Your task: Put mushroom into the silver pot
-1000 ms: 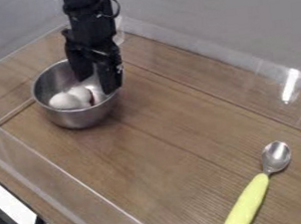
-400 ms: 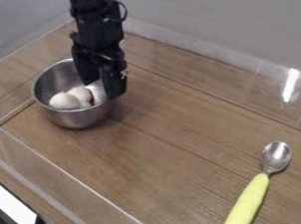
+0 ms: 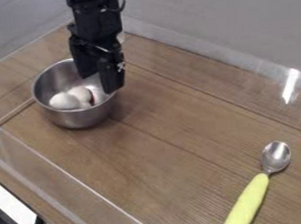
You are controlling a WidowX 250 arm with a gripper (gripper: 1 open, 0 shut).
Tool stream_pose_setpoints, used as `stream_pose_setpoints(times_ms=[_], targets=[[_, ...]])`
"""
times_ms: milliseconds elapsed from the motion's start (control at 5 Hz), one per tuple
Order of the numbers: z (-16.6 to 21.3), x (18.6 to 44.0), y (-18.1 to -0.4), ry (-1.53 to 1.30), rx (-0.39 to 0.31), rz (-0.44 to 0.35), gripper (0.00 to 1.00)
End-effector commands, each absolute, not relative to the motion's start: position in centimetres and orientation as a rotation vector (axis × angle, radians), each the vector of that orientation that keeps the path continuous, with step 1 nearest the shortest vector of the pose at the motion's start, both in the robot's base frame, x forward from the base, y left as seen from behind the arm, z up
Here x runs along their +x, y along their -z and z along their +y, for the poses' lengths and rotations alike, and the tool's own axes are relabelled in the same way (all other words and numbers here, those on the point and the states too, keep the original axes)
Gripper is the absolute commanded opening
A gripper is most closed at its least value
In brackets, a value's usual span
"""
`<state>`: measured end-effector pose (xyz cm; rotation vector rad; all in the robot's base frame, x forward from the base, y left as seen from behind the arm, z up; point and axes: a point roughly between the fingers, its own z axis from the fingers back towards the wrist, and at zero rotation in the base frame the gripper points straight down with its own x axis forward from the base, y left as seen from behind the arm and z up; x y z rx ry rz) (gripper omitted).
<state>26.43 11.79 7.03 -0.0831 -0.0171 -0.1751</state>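
Inside the silver pot [image 3: 74, 95] lies the mushroom [image 3: 72, 97]; jaws wide apart above.

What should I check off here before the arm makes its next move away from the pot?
1. Mushroom inside the silver pot: ok.
2. Gripper released, jaws open with nothing between them: ok.
3. Fingertips clear of the pot's rim for a straight lift: cannot tell, they overlap the rim from this view.
4. Pot upright on the wooden table: ok.
5. Yellow-green-handled spoon far from the arm's path, at the near right: ok.
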Motion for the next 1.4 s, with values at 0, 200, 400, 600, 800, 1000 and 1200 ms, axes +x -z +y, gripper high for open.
stream_pose_setpoints(times_ms=[0, 200, 400, 600, 800, 1000, 1200], targets=[[11.8, 27.4, -9.5, 0.190, -0.033, -0.086, 1.00], [12.4, 27.0, -8.8, 0.193, -0.029, -0.089, 1.00], [13.0, 26.6, -8.1, 0.195, -0.025, -0.092, 1.00], [13.0, 26.4, -7.6, 0.124, -0.019, -0.096, 1.00], [12.9, 26.1, -7.0, 0.052, -0.014, -0.095, 1.00], [12.8, 25.9, -6.7, -0.022, -0.009, -0.096, 1.00], [13.1, 26.8, -6.4, -0.007, -0.008, -0.099, 1.00]])
